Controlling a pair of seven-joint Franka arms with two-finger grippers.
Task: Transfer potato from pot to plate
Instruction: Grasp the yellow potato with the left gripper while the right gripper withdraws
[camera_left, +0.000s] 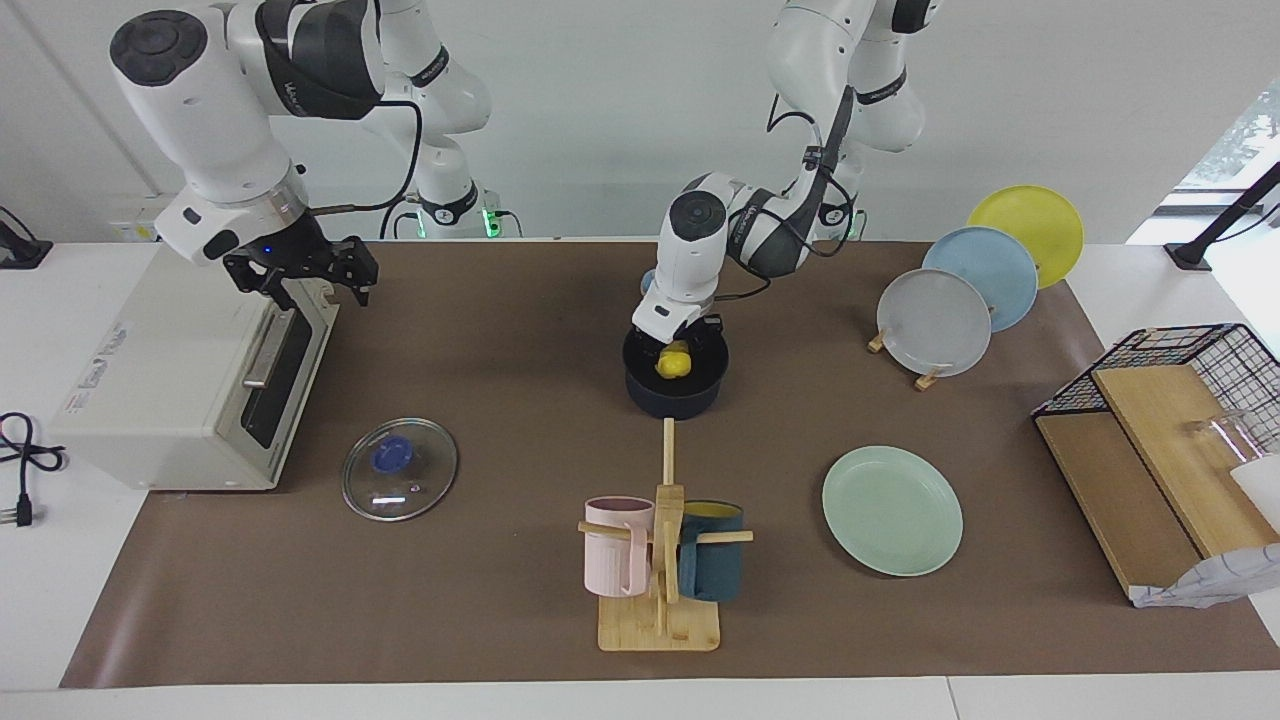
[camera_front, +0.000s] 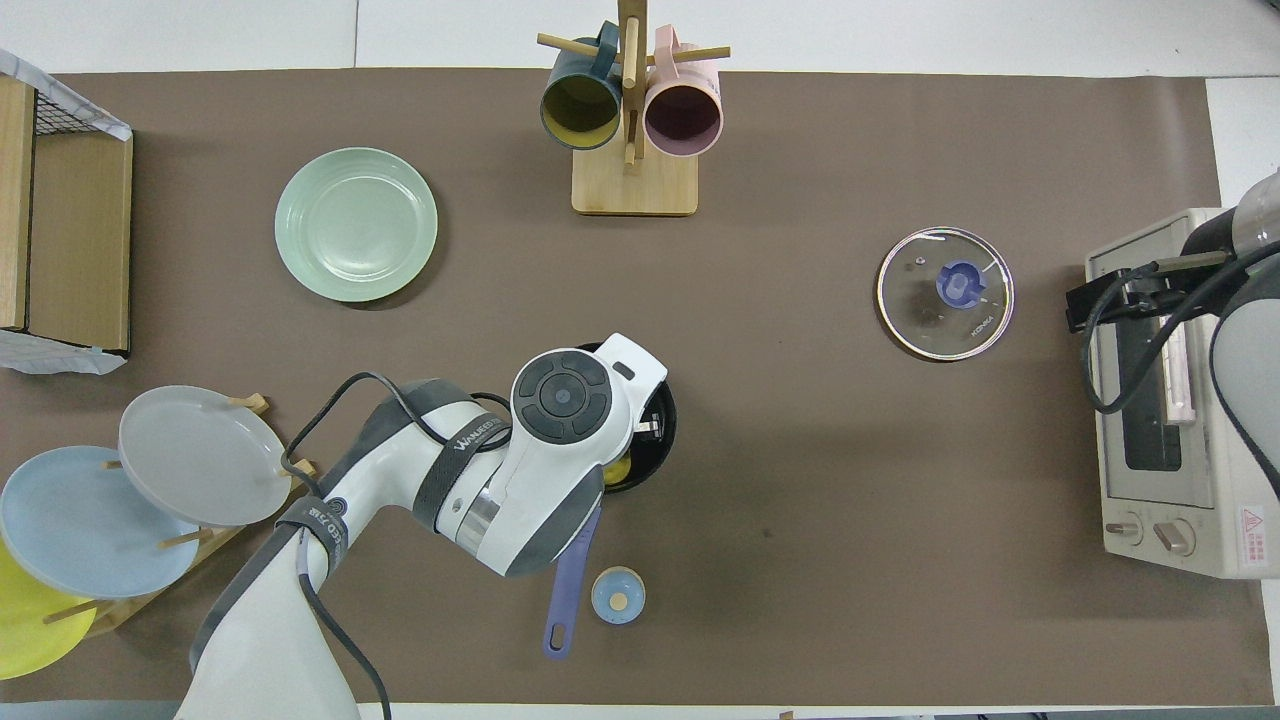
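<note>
Potato (camera_left: 673, 361) sits inside the pot (camera_left: 676, 388) near the middle of the table, a small yellow lump against the black interior, so the transfer is at its grasping step and nothing has been carried yet. Reaching down into the pot from above, the left gripper (camera_left: 676, 345) has its fingers closed in on the potato, and the potato looks to be pinched between them, low in the pot rather than lifted clear. Empty and flat on the brown mat, the plate (camera_left: 892, 510) lies well apart from the pot, farther from the robots and toward the left arm's end of the table. What remains, by this reading, is to lift the potato out, carry it over the plate and release it there. Over the toaster oven (camera_left: 190, 385) at the right arm's end, the right gripper (camera_left: 305, 275) waits with its fingers apart and nothing in them. A glass lid (camera_left: 400, 469) rests on the mat close to the oven, away from the pot. From overhead the left arm's wrist covers most of the pot, leaving only a sliver of yellow and the blue pot handle (camera_front: 569, 580) showing, so the contact between fingertips and potato cannot be checked there, and in the facing view the fingertips are partly sunk below the pot rim.
</note>
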